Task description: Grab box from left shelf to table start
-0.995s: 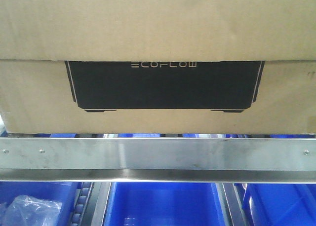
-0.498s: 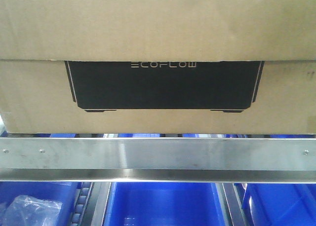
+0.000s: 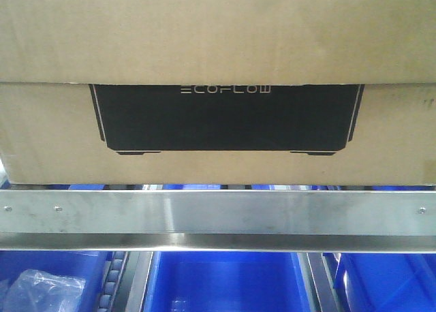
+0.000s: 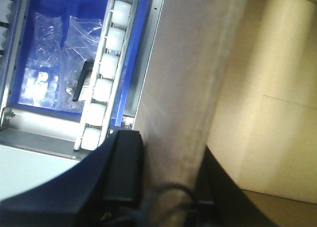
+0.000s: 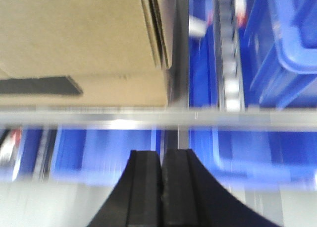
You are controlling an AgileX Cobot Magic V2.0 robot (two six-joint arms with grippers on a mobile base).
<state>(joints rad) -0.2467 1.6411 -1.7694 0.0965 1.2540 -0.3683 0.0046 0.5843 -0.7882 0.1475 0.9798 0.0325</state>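
Note:
The box (image 3: 218,39), a large brown carton with a black ECOFLOW panel, fills the upper front view and sits on the left shelf behind its steel rail (image 3: 218,213). In the left wrist view my left gripper (image 4: 168,150) straddles a side wall of the box (image 4: 188,78), with one dark finger (image 4: 124,162) outside and the other inside the open carton. My right gripper (image 5: 162,157) is shut on nothing, its fingers pressed together in front of the rail (image 5: 148,118), below the box's corner (image 5: 74,33). The table is out of view.
Blue bins (image 3: 225,285) sit on the level under the rail, and one at the left holds a clear plastic bag (image 3: 41,288). A white roller track (image 4: 106,73) runs beside the box. Another blue bin (image 5: 292,38) stands right of the box.

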